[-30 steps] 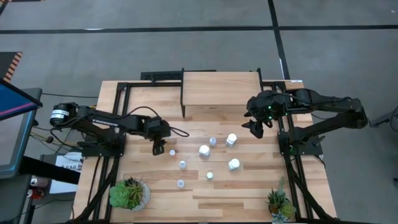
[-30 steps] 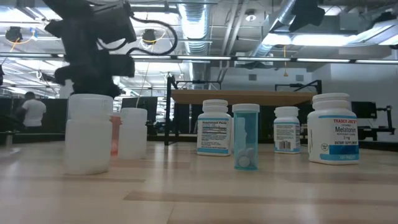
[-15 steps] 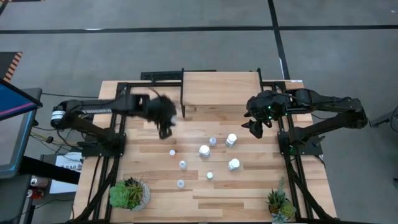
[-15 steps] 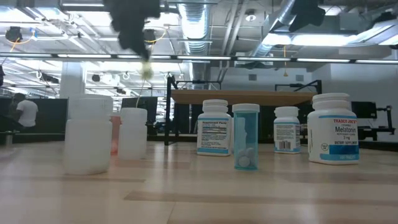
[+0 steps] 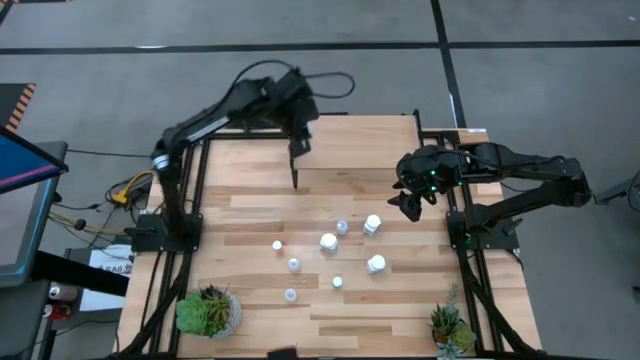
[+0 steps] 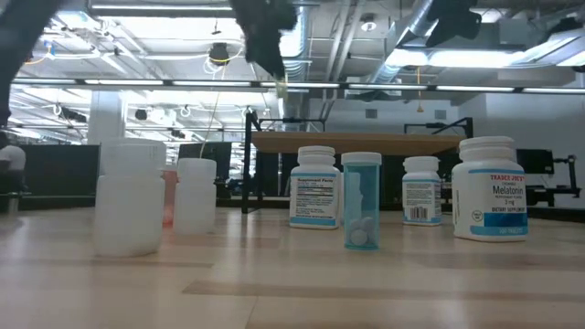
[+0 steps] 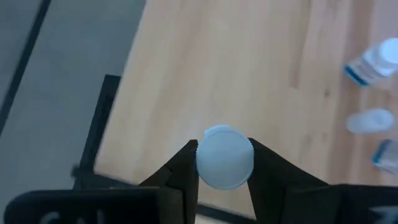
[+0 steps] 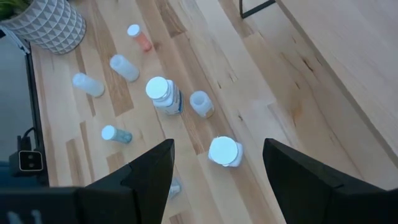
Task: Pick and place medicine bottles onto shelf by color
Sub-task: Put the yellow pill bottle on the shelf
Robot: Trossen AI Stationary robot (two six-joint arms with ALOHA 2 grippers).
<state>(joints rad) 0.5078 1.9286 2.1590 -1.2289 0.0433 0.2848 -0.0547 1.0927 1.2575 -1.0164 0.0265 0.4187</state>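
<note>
My left gripper hangs high over the left end of the light-wood shelf, shut on a small white-capped medicine bottle. In the low view the gripper is well above the shelf. Several other medicine bottles stand upright on their bases at mid-table: an orange one, small pale ones, and larger white ones. My right gripper waits open above the table's right part, over the white bottles. My left gripper pinches the bottle's round white cap between its two fingers, one on each side. The fingers slant down from above. The bottle is lifted clear, over the shelf board; the cap hides its body in the wrist view.
A potted plant stands at the near left corner and another at the near right. Black frame rails run along both table sides. The shelf's thin black legs stand at the far middle.
My left gripper has risen from low over the table's left part and swung toward the far edge and rightward. It now hangs over the shelf's left end, with the small bottle carried up clear of the table. The right arm has stayed in place.
</note>
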